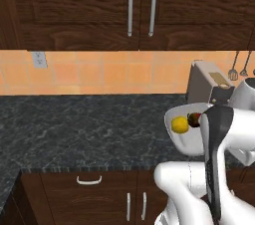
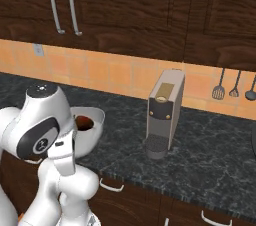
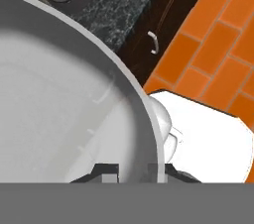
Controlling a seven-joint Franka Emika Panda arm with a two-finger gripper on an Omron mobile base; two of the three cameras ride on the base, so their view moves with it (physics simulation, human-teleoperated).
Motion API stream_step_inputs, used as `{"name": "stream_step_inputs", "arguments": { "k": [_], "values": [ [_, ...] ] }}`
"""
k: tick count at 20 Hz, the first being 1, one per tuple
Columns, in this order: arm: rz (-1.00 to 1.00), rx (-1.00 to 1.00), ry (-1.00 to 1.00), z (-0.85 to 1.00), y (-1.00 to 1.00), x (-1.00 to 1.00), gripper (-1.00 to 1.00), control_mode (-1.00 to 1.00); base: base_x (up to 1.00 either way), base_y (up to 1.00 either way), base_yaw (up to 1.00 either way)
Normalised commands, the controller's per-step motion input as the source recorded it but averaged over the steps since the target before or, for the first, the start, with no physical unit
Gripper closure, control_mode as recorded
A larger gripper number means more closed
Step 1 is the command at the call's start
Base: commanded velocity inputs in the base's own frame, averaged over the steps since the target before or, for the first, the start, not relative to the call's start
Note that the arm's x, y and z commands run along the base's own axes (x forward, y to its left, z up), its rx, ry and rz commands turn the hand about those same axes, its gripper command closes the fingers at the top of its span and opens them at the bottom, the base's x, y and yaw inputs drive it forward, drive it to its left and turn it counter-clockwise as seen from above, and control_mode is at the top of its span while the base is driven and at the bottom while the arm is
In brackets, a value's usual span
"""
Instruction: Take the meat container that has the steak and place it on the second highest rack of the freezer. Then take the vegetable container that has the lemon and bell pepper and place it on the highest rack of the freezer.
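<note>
The vegetable container (image 1: 185, 139) is a rounded white-grey bowl at the front edge of the dark counter (image 1: 89, 129), partly behind my arm. In it lie the yellow lemon (image 1: 180, 125) and the dark red bell pepper (image 1: 194, 119). From the right base view, the vegetable container (image 2: 95, 122) shows beside my arm with the bell pepper (image 2: 84, 122) inside. In the hand view my gripper (image 3: 139, 172) is shut on the thick rim of the vegetable container (image 3: 59, 104), one tip on each side of the wall. The meat container, the steak and the freezer are out of view.
A grey coffee machine (image 2: 164, 112) stands on the counter just right of the bowl, against the orange tiled wall. Utensils (image 2: 227, 86) hang further right. Dark wooden cabinets (image 1: 139, 5) hang overhead. Orange floor tiles (image 3: 213, 54) lie below the bowl's rim.
</note>
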Motion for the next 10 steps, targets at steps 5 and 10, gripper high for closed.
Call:
{"name": "stream_step_inputs", "arguments": {
  "k": [5,10],
  "values": [
    [0.00,0.10,-0.11,0.01,0.02,-0.24,1.00,-1.00,0.00,0.00,0.00],
    [0.00,0.03,0.03,0.12,0.16,-0.26,1.00,-1.00,0.00,0.00,0.00]
  ]
}}
